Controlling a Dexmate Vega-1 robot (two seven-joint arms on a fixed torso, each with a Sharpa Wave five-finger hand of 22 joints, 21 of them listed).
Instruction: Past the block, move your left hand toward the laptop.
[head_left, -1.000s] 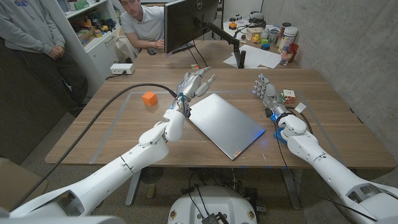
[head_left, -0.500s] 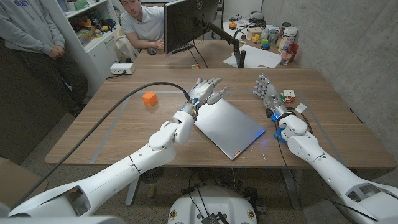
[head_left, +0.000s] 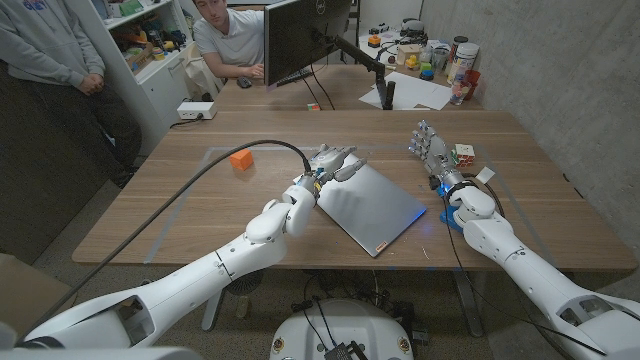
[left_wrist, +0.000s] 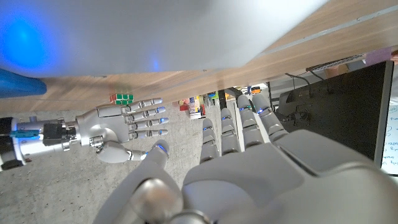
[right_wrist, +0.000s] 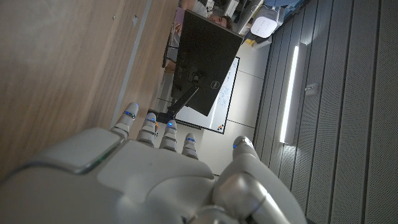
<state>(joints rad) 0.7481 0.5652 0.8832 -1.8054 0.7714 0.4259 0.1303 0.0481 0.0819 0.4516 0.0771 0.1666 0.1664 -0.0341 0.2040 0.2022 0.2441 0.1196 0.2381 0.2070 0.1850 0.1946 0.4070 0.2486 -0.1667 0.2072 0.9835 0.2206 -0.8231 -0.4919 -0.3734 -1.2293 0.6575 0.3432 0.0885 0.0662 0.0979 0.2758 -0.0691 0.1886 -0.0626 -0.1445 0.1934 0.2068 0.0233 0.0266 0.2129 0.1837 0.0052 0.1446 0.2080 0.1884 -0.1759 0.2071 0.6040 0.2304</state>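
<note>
An orange block (head_left: 239, 158) sits on the wooden table (head_left: 180, 215) left of the middle. The closed grey laptop (head_left: 375, 207) lies at an angle in the middle. My left hand (head_left: 334, 163) is open, fingers spread, over the laptop's far left corner, to the right of the block. In the left wrist view the left hand (left_wrist: 261, 174) has its fingers apart and the laptop's grey lid (left_wrist: 155, 31) lies close in front. My right hand (head_left: 431, 147) stands open at the right of the laptop, also seen as the right hand (left_wrist: 121, 122) in the left wrist view.
A Rubik's cube (head_left: 463, 154) lies by my right hand. A black cable (head_left: 190, 190) arcs over the table's left half. A monitor (head_left: 305, 35) and a second desk with clutter stand behind. Two people (head_left: 232, 35) are at the back left.
My left hand has moved right and slightly nearer, from beside the laptop's left edge to over its far corner. The right hand has stayed still.
</note>
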